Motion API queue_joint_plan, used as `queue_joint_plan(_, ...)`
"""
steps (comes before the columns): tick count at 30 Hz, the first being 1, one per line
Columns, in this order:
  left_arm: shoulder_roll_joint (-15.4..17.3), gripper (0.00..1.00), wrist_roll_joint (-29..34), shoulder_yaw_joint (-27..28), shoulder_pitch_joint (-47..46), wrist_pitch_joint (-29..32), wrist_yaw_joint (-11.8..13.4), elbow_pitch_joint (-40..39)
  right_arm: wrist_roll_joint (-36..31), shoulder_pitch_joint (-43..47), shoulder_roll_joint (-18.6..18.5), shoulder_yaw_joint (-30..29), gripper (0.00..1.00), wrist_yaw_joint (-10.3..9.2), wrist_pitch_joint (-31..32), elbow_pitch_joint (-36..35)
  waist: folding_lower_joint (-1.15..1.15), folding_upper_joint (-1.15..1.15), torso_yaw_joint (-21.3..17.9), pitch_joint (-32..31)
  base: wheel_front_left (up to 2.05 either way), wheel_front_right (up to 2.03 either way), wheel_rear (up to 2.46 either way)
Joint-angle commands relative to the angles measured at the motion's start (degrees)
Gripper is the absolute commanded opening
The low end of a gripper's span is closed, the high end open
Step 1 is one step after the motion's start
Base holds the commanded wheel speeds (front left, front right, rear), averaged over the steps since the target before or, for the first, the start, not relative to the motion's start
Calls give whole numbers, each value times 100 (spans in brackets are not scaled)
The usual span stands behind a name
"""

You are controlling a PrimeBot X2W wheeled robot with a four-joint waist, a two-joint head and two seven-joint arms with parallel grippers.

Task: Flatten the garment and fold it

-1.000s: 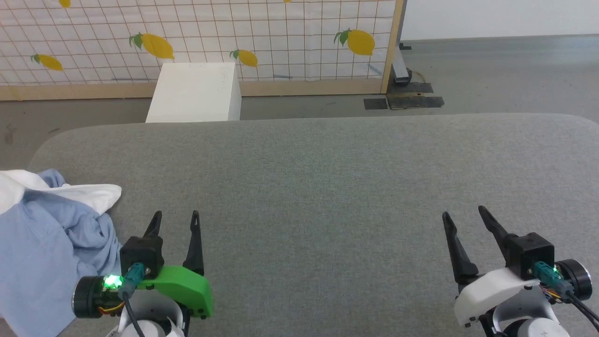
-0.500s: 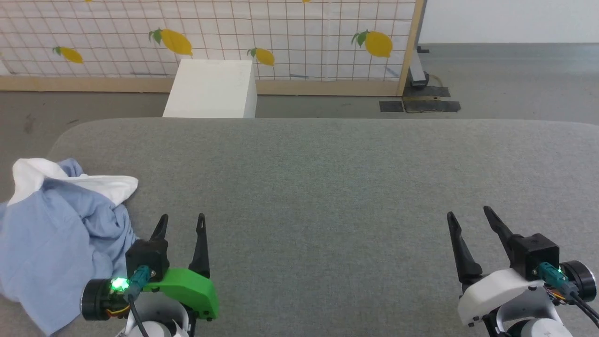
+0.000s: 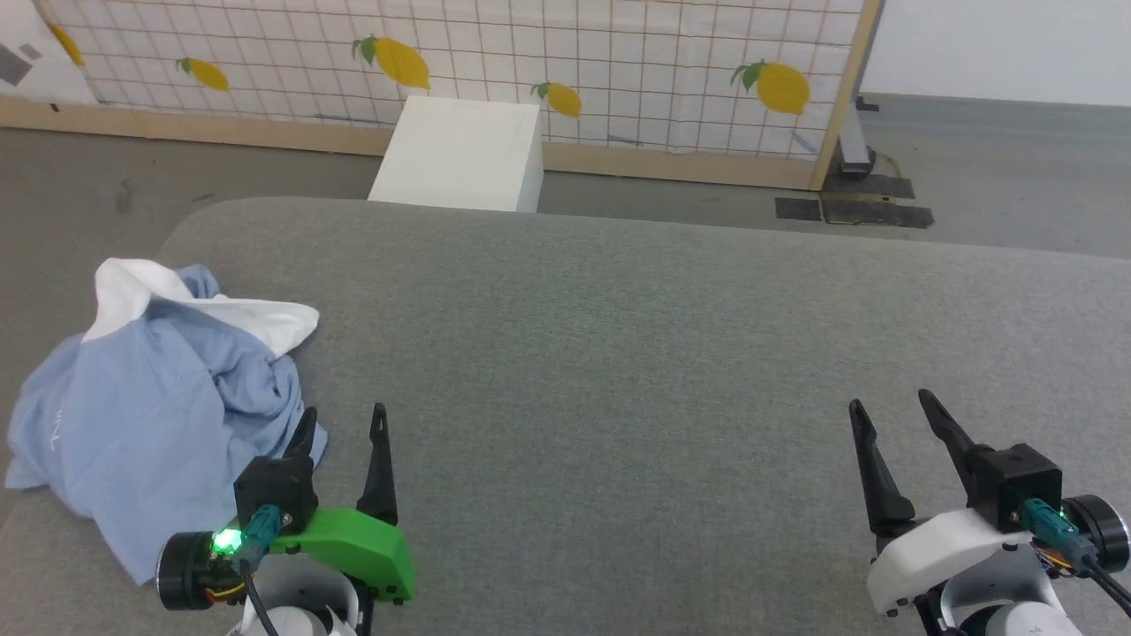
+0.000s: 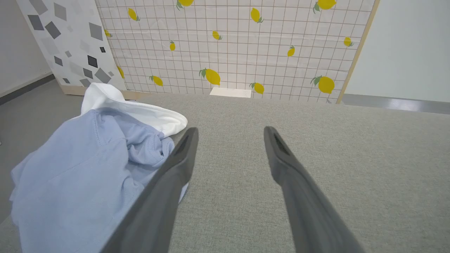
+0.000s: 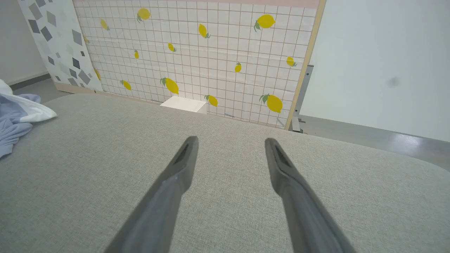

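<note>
Head view: grey fabric-covered table (image 3: 618,353) with rounded corners. A light blue knit polo shirt (image 3: 150,415) lies crumpled in a heap at the table's near left corner, unfolded, deep creases running through it. Its white collar (image 3: 265,322) is flipped up on the heap's far side, and a bit of white lettering (image 3: 55,433) shows at the left edge. The left gripper (image 3: 344,413), two long dark fingers on a green mount, sits just right of the heap, fingers spread and holding nothing; its left finger overlaps the shirt's hem, contact uncertain. The right gripper (image 3: 890,402), on a white mount, is over the table's near right part, well apart from the shirt, also spread and empty. A white box (image 3: 459,155) and a lemon-print grid panel (image 3: 618,62) stand beyond the table's far edge. Left wrist view: shirt bunched beside the left finger, collar on top. Right wrist view: bare table between the parted fingers, shirt at the table's far left.
</note>
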Motion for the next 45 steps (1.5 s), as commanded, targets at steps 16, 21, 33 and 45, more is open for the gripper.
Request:
queue_joint_plan(16,87,100,-290,-134,-149,-235,220,192,83,-94,3,-34,100,-4,-162,129,0,0,622,-16,0,0,0)
queue_joint_plan(21,117,100,-367,-162,-148,-292,280,231,102,-110,4,-3,100,-4,-191,155,0,0,771,-22,0,0,0)
queue_joint_plan(33,165,100,-569,-230,-145,-432,441,320,160,-130,5,9,100,-5,-289,223,0,0,1155,-24,0,0,0)
queue_joint_plan(45,218,100,-765,-324,-178,-569,599,413,200,-161,5,-33,100,-6,-397,295,0,0,1558,-36,0,0,0)
